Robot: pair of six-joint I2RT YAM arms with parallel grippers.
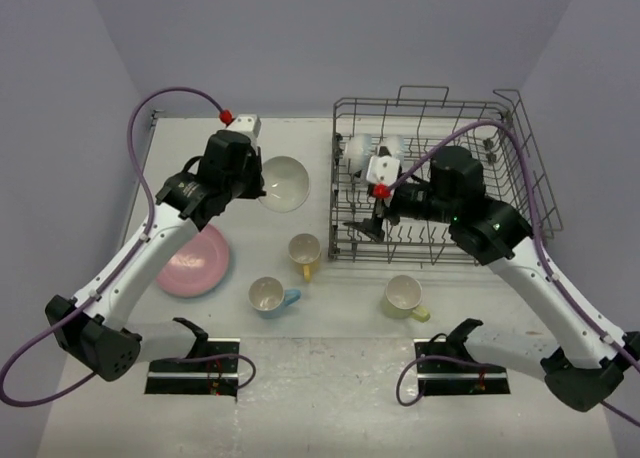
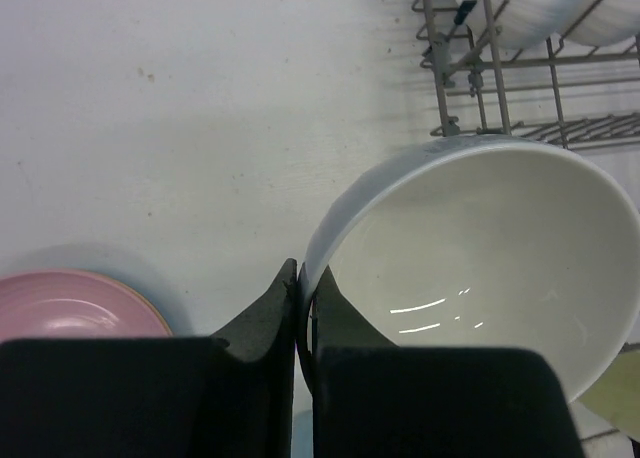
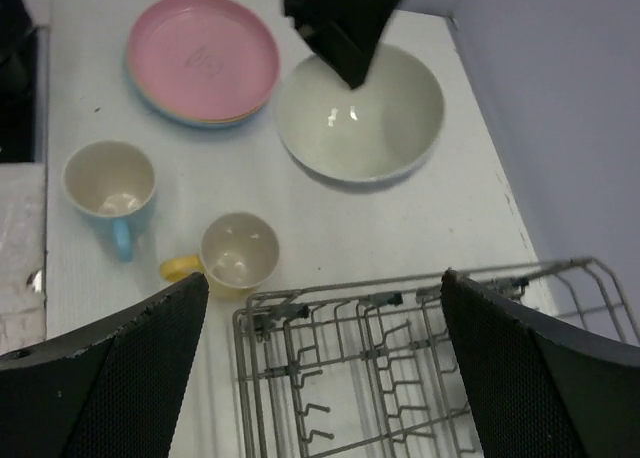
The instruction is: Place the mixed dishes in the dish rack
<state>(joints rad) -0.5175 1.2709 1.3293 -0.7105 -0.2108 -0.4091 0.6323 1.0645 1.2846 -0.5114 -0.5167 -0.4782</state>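
Note:
My left gripper [image 1: 262, 185] is shut on the rim of a white bowl [image 1: 284, 183] and holds it just left of the grey wire dish rack [image 1: 440, 240]. In the left wrist view the fingers [image 2: 303, 300] pinch the bowl's rim [image 2: 480, 248]. Two white bowls [image 1: 365, 150] stand in the rack's far left corner. My right gripper [image 1: 365, 226] is open and empty over the rack's near left part [image 3: 400, 368]. A pink plate [image 1: 195, 261] tops a stack of plates. A yellow mug [image 1: 305, 250], a light blue mug [image 1: 268, 295] and a pale yellow-green mug [image 1: 405, 296] stand on the table.
The right wrist view shows the held bowl [image 3: 360, 113], the pink plate [image 3: 203, 56], the light blue mug [image 3: 110, 183] and the yellow mug [image 3: 235, 253] beyond the rack's edge. Two black mounts [image 1: 195, 368] sit at the table's near edge. Purple walls enclose the table.

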